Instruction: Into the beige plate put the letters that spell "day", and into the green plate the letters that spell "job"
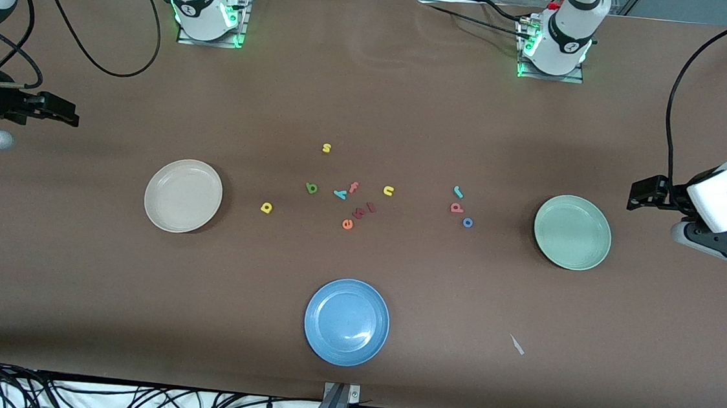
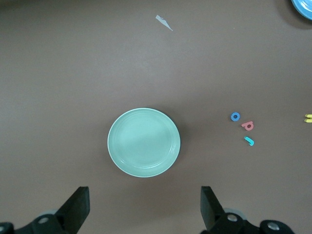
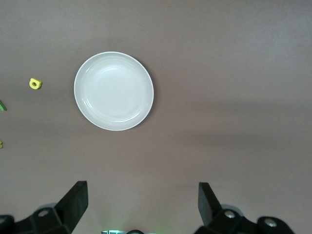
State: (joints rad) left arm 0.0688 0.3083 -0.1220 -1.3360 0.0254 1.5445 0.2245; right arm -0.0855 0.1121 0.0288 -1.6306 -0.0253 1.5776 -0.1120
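- Yellow "d" (image 1: 266, 207), dark green "a" (image 1: 311, 188) and teal "y" (image 1: 340, 194) lie mid-table, between the beige plate (image 1: 183, 195) and the green plate (image 1: 572, 232).
- Teal "j" (image 1: 458, 191), salmon-red "b" (image 1: 457, 207) and blue "o" (image 1: 467, 222) cluster near the green plate.
- All three plates sit empty, bare brown table (image 1: 371, 101) around them.
- Left gripper (image 1: 638, 193) and right gripper (image 1: 59, 111) wait at the table's ends, fingers spread.

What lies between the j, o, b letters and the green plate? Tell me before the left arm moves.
Nothing visible does. The teal j, salmon-red b and blue o lie grouped on bare table beside the green plate, toward the left arm's end. The open left gripper hangs clear of them.
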